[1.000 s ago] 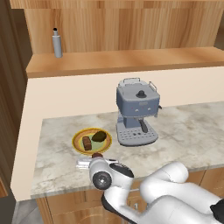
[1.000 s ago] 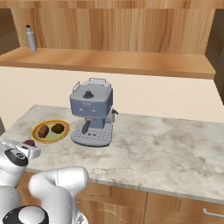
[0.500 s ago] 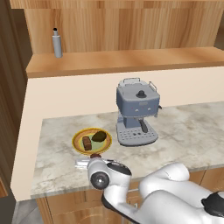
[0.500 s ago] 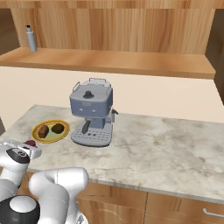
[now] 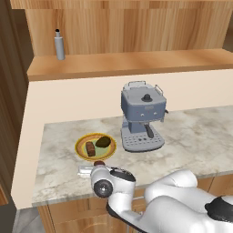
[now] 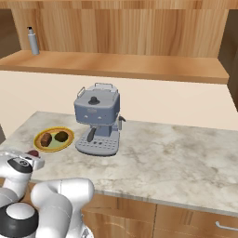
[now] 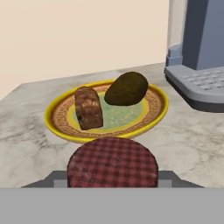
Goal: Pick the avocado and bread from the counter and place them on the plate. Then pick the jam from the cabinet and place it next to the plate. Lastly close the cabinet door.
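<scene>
The plate (image 7: 57, 116) lies on the counter (image 5: 191, 136) with the bread (image 7: 89, 108) on its left half and the avocado (image 7: 127, 89) on its right. My gripper (image 7: 112, 176) is shut on the jam (image 7: 112, 162), a jar with a red checked lid, just in front of the plate near the counter's front edge. From the left base the jam (image 5: 98, 163) sits in my gripper (image 5: 87, 170) below the plate (image 5: 78, 148). From the right base the jam (image 6: 32, 153) is left of the plate (image 6: 69, 135). The cabinet (image 5: 123, 63) shelf runs above. The cabinet door is in view.
A grey-blue coffee machine (image 5: 141, 116) stands right of the plate, close to its rim, and its base (image 7: 201, 87) fills the hand view's right. A grey bottle (image 5: 59, 45) stands on the cabinet shelf at the left. Bare counter stretches right of the machine (image 6: 96, 118).
My hand with the jam has shifted slightly left and lower in front of the plate. The bread and avocado have not moved.
</scene>
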You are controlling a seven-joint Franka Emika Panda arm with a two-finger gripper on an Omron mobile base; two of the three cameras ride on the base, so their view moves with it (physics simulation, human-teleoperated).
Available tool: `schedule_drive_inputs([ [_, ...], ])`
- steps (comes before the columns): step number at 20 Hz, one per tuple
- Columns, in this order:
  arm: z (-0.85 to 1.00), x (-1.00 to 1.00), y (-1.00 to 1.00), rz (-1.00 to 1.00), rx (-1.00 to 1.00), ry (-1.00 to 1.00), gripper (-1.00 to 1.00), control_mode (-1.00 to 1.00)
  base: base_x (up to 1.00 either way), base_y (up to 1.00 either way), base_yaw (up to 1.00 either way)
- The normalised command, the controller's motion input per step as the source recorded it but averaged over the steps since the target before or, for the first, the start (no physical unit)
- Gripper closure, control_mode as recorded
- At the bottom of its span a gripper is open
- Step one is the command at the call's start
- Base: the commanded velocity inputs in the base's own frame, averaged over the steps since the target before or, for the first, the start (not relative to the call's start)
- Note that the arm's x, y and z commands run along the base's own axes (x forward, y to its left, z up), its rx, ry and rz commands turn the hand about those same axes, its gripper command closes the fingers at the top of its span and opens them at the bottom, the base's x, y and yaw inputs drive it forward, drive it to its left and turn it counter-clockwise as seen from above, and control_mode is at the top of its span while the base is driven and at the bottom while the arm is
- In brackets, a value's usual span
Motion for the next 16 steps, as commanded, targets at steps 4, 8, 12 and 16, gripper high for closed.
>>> schedule_drive_inputs([
  [4, -0.18, 0.00, 0.00, 0.00, 0.00, 0.00, 1.00, -1.00, 0.00, 0.00, 0.00],
  [8, -0.16, 0.04, 0.00, 0.00, 0.00, 0.00, 1.00, -1.00, 0.00, 0.00, 0.00],
  [12, -0.18, 0.14, 0.00, 0.00, 0.00, 0.00, 1.00, -1.00, 0.00, 0.00, 0.00],
  [16, -0.19, 0.16, 0.00, 0.00, 0.00, 0.00, 1.00, -1.00, 0.00, 0.00, 0.00],
])
